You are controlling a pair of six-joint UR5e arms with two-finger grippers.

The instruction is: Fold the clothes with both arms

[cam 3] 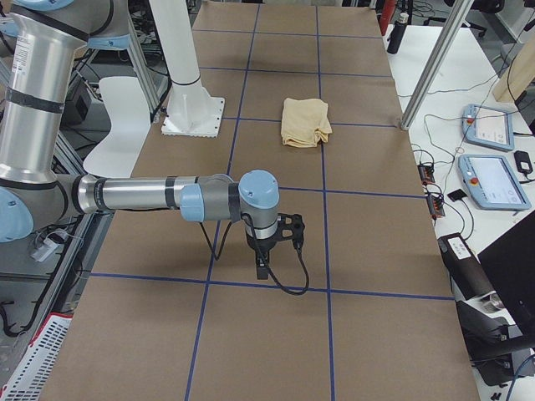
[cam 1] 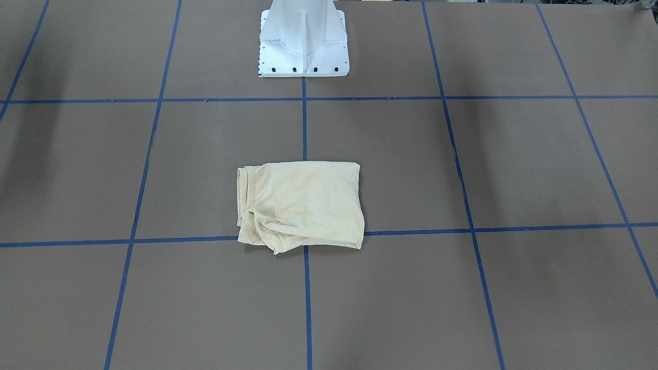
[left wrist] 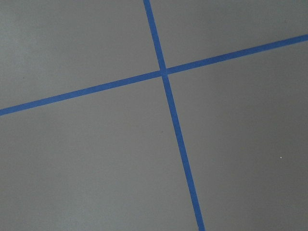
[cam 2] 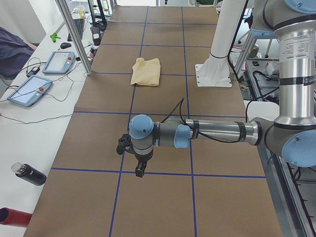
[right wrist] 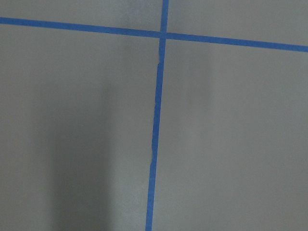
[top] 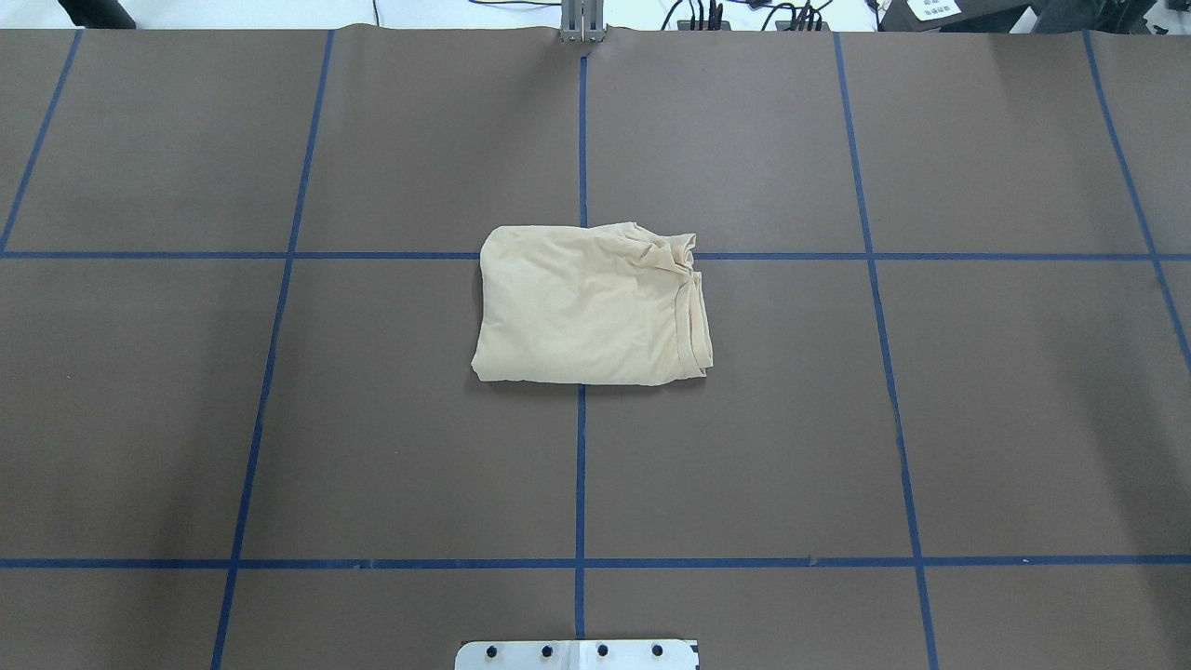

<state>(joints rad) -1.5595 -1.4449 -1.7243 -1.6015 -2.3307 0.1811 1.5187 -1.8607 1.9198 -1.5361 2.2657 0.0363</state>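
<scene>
Pointing down over the worktop (top: pixel 372 419) near its ends, left end effector (cam 2: pixel 139 171) and right end effector (cam 3: pixel 262 271), spread impossible to tell, touching no cloth; well beyond both, folded shirt (top: pixel 591 307) flat mid-worktop across blue tape lines (top: pixel 582 140).

1. No text, number, brand or sign can be read in any view.
2. A white paper (top: pixel 933 7) at the top right edge of the overhead view bears dark marks that are too small to read.
3. Two pendants (cam 2: pixel 28 92) on the side bench have lit screens, but their contents are blurred.
4. A white label (cam 3: pixel 456 246) on a black device in the right view carries print that is too small to read.
</scene>
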